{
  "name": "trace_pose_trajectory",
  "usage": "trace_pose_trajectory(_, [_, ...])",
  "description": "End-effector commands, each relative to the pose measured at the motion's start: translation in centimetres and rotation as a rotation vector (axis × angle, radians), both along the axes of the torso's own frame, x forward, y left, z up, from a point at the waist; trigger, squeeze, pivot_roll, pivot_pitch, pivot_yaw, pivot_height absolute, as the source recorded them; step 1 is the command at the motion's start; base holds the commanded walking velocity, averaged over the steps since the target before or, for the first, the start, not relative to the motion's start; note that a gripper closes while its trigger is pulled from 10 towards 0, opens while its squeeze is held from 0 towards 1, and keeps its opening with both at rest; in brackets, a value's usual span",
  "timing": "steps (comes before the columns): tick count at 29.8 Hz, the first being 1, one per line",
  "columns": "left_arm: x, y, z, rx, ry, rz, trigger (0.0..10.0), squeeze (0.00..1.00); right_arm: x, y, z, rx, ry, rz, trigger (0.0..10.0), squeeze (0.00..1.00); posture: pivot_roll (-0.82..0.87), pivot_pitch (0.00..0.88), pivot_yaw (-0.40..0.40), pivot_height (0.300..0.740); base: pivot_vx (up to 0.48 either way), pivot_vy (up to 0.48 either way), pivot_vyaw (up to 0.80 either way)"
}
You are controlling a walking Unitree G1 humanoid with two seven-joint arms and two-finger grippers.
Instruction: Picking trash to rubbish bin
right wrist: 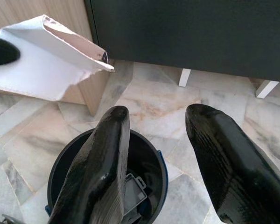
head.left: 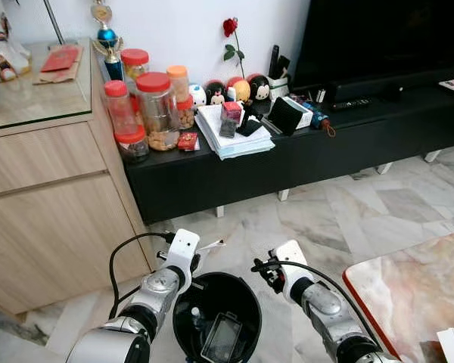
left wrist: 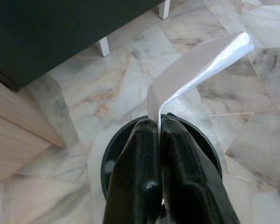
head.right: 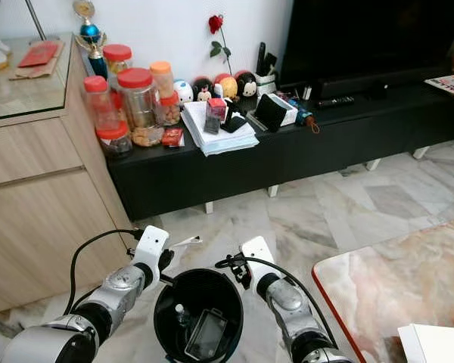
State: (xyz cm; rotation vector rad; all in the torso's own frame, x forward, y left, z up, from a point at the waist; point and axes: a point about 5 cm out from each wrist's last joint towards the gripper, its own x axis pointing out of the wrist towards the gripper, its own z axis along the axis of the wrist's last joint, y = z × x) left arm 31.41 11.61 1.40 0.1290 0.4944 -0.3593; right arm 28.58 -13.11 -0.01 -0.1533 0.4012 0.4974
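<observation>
Between both arms at six o'clock, the black rubbish bin (head.left: 246, 291) sits open for dropping. At its eleven o'clock rim the left gripper (left wrist: 159, 135) is clenched on a white paper scrap (left wrist: 196, 70), long axis pointing toward two o'clock. Opposite, the right gripper (right wrist: 156, 135) hangs spread, empty.

Even bright indoor light, soft shadows under the TV console (head.left: 303, 162), mild glare on the marble floor (head.left: 348, 219), head views sharp, wrist views soft on the near black fingers (right wrist: 98, 172).

Head and wrists above bin (head.left: 216, 318)
</observation>
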Motion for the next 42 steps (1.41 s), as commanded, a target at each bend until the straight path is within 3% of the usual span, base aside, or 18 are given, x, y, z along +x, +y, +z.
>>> trace_pose_trajectory(1, [0.1, -0.3, 0.1, -0.015, 0.002, -0.007, 10.0, 1.00, 0.0, 0.0, 0.2, 0.008, -0.018, 0.000, 10.0, 0.00, 0.11, 0.072, -0.026, 0.740, 0.000, 0.000, 0.00])
trace_pose_trajectory(16, [-0.1, -0.1, -0.1, -0.028, 0.018, -0.010, 10.0, 1.00, -0.2, 0.6, 0.1, 0.023, -0.014, 0.001, 10.0, 0.00, 0.13, 0.086, -0.022, 0.740, 0.000, 0.000, 0.00])
trace_pose_trajectory(39, [0.0, 0.1, 0.0, -0.013, 0.012, -0.014, 10.0, 1.00, -0.4, 1.1, -0.1, 0.022, -0.008, 0.009, 10.0, 0.00, 0.13, 0.029, -0.010, 0.740, 0.000, 0.000, 0.00])
trace_pose_trajectory(40, [0.0, 0.2, 0.0, -0.008, 0.012, -0.010, 10.0, 0.00, -0.3, 1.2, -0.1, 0.023, -0.009, 0.010, 10.0, 0.00, 0.13, 0.032, -0.011, 0.740, 0.000, 0.000, 0.00])
trace_pose_trajectory(42, [0.0, 0.1, 0.0, -0.017, 0.016, -0.005, 10.0, 0.00, -0.3, 1.4, 0.0, 0.032, -0.011, 0.036, 10.0, 0.00, 0.13, 0.041, -0.015, 0.740, 0.000, 0.000, 0.00])
